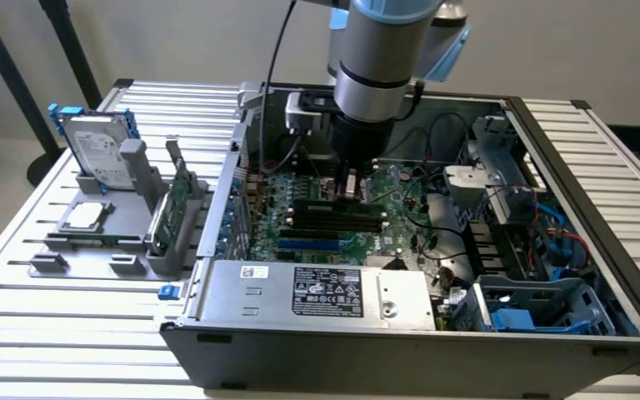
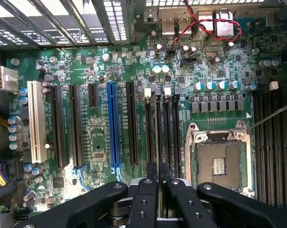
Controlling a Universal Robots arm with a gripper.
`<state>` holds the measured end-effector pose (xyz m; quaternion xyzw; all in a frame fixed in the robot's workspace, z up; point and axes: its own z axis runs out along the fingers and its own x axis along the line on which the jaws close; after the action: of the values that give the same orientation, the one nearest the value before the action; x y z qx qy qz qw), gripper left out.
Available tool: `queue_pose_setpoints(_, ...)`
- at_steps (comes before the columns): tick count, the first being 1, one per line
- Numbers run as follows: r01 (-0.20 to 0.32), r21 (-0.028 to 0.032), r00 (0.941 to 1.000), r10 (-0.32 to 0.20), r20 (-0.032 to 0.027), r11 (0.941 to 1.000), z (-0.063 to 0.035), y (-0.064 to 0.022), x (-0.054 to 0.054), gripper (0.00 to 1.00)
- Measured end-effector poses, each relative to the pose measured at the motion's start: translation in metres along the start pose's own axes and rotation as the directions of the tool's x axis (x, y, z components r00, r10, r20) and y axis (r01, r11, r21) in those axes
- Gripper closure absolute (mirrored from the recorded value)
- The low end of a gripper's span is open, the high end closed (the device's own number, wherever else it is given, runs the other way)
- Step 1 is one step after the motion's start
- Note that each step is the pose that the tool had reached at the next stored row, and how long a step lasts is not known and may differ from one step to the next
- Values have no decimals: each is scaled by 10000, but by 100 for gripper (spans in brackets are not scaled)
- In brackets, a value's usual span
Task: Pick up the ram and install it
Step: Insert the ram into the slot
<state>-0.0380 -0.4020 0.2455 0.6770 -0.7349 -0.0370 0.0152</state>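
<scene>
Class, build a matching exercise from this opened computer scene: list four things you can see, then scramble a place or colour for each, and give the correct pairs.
Things:
1. hard drive
2. long blue slot
3. pincer
4. power supply

Descriptions:
A. silver box with a label at the case's near edge
B. standing upright in the grey rack outside the case
C. fingers close together, low over the motherboard's black slots
D. lies among black slots on the motherboard

Pairs: 1-B, 2-D, 3-C, 4-A
</scene>
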Motion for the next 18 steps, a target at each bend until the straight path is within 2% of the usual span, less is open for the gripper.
queue_pose_setpoints(2, -4, -4, 10000, 4, -58, 10000, 5, -11, -1, 86)
queue_pose_setpoints(4, -5, -4, 10000, 5, -86, 10000, 8, -13, -1, 86)
queue_pose_setpoints(18, 187, 5, 9997, -186, -126, 9998, 55, -16, -1, 86)
